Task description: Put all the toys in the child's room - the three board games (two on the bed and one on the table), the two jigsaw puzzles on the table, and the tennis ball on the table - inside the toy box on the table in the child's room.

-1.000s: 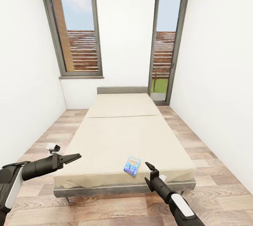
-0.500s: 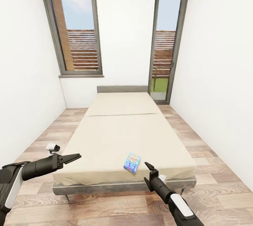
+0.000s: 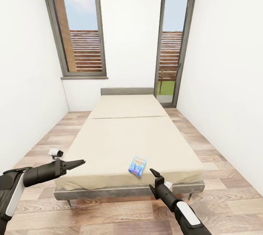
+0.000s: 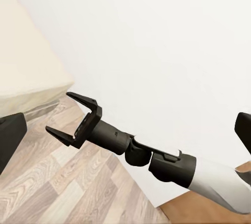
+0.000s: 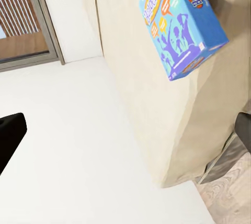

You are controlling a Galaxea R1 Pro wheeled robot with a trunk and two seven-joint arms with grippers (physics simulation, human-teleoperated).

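Note:
A small blue board game (image 3: 137,166) with cartoon print lies flat on the beige bed (image 3: 124,132), near its foot end. My right gripper (image 3: 151,179) hovers open just short of the bed's foot edge, a little right of the game and apart from it. The right wrist view looks along the mattress (image 5: 157,104) at the board game (image 5: 180,23). My left gripper (image 3: 81,162) is open and empty over the bed's near left corner. The left wrist view shows the right gripper (image 4: 70,113) with its jaws spread. The table, toy box, jigsaw puzzles and tennis ball are out of view.
White walls close in on both sides of the narrow room. Strips of wood-plank floor (image 3: 215,162) run along each side of the bed. A dark-framed window (image 3: 78,30) and a tall glazed door (image 3: 173,45) stand in the far wall behind the grey headboard (image 3: 126,91).
The whole picture has shifted slightly, so the camera has moved; more floor shows before the bed's foot. Both arms hold their pose and the board game lies where it was.

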